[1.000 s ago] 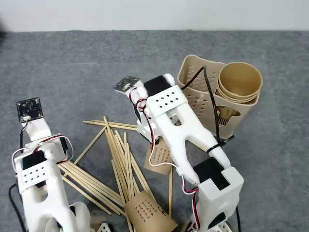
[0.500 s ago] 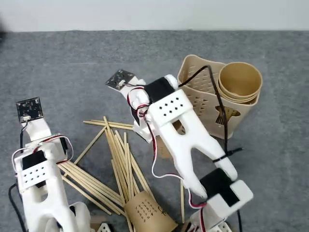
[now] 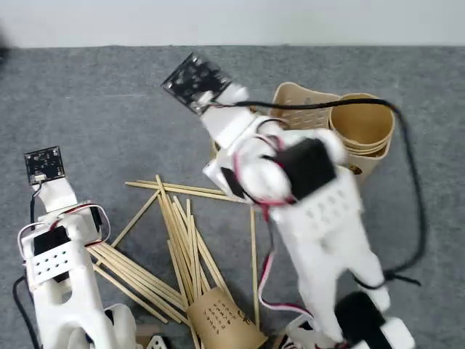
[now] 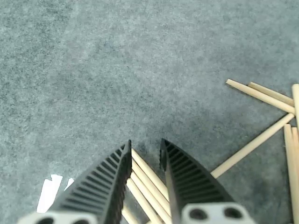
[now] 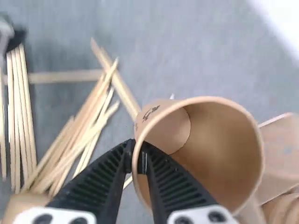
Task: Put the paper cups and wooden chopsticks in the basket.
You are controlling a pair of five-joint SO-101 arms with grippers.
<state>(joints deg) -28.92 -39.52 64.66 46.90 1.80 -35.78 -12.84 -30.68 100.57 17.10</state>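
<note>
Leftmost, the left hand point(image 4: 145, 145), jaws slightly parted and empty, hovers over scattered wooden chopsticks point(image 3: 182, 233) on the grey surface point(image 3: 109, 109). Centre: a fallen paper cup point(image 3: 221, 320). Rightward, the right hand point(image 5: 138, 148) pinches the rim of a second paper cup point(image 5: 210, 140) near the basket point(image 3: 301, 102), which holds stacked cups point(image 3: 361, 120).

Setting: robotics lab or test station.
Evidence:
- Bench point(image 3: 94, 94) covered edge to edge in grey felt-like matting.
- Plain white wall point(image 3: 218, 22) along the far side.
- Two white plastic arms, left arm point(image 3: 62, 291) and right arm point(image 3: 327, 233), with black motor blocks point(image 3: 309, 166) at the joints.
- Exposed red and white wiring point(image 3: 267, 273).
- Bare circuit boards point(image 3: 43, 164) at the wrists.
- Black cable point(image 3: 420, 196) looping beside the right arm.
</note>
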